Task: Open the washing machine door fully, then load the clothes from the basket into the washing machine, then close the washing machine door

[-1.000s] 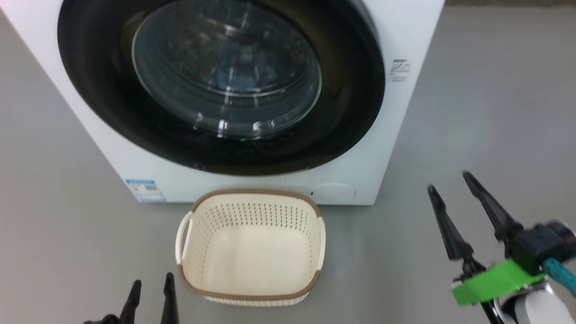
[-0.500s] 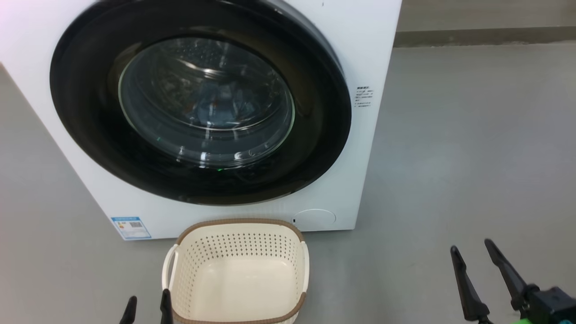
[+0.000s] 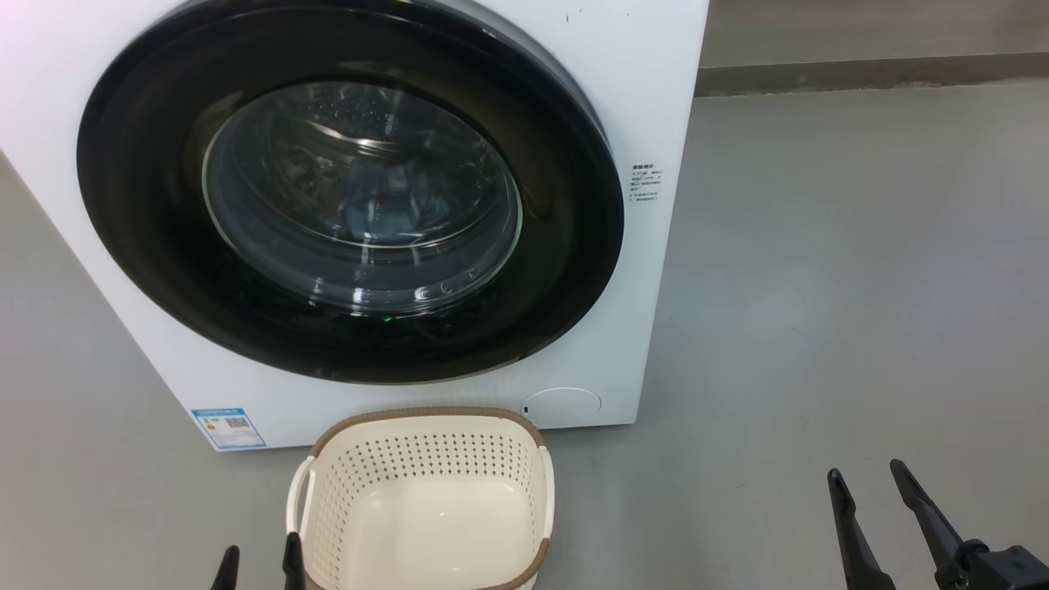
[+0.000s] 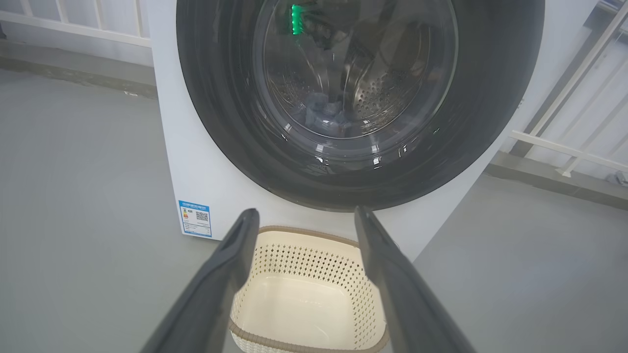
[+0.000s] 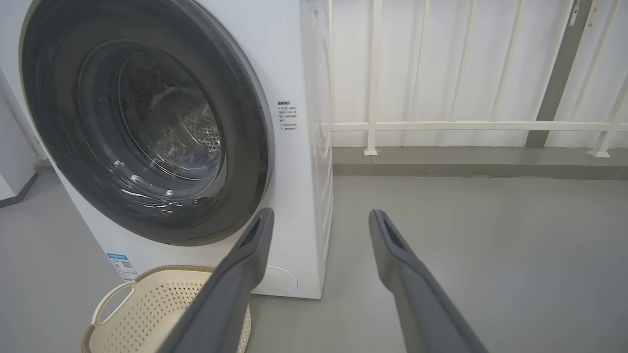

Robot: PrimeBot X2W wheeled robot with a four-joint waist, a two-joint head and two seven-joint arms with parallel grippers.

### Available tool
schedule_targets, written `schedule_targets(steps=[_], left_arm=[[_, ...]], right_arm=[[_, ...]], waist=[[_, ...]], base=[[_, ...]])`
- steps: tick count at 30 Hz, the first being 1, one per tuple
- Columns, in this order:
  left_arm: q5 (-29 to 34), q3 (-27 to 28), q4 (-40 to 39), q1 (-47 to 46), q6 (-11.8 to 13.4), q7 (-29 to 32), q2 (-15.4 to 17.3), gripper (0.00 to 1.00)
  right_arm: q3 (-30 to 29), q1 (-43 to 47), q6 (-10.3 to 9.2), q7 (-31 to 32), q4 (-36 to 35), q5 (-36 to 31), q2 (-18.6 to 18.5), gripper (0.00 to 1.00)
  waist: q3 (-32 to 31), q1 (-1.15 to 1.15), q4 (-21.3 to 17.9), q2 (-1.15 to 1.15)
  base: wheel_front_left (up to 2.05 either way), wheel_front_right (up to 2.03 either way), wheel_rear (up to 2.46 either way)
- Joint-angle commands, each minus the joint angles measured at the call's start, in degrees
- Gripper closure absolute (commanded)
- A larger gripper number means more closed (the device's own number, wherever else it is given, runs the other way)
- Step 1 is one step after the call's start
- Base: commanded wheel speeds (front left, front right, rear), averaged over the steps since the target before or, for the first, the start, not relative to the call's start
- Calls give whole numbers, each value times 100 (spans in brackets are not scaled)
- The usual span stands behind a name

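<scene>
Left gripper (image 3: 260,551): jaws spread wide, released, fingers pointing forward. The basket (image 3: 410,459) stands on the floor just to the right of this gripper, close beside its inner finger. Ahead of both grippers, directly beyond the basket, stands the washing machine (image 3: 656,82). The washing machine door (image 3: 147,205) sits closed against the front panel. The clothes (image 4: 324,110) lie in the drum behind the door glass. Right gripper (image 3: 865,469): jaws spread wide, released, well apart from the basket, which lies to its left.

Closed washing machine door (image 3: 147,246), basket (image 3: 426,447) just before it, bare floor (image 3: 819,287) at right.
</scene>
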Motion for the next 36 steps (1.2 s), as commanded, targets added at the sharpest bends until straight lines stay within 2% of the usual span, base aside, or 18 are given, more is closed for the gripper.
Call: schedule_targets(steps=[1,11,12,17,24,28,36], left_arm=[[86,206,-124,-71,27,-38,49,0],[83,241,-111,-59,-11,-38,49,0],[29,41,31,59,-8,1,-3,100],[14,-21,377,103,-8,12,-83,100],[-385,42,390,13,-37,131,-76,100],[-611,76,404,-41,-53,197,-72,100],[-1066,147,426,-155,-86,331,-63,100]], right_arm=[[115,-120,-34,14,-144,-78,-56,0],[107,-141,-34,14,-145,-76,-53,0],[-1,-2,1,-3,24,5,5,100],[9,4,2,1,431,28,75,100],[16,-73,0,105,471,509,69,100],[20,-126,-1,165,506,781,66,100],[23,-233,-3,288,570,1325,62,100]], waist=[[0,0,-4,0],[-14,0,67,0],[-14,0,63,0],[-13,0,62,0],[-12,13,61,0],[7,1,61,0],[26,0,59,0]], base=[[0,0,0],[0,0,0],[0,0,0],[0,0,0],[0,0,0],[0,0,0],[0,0,0]])
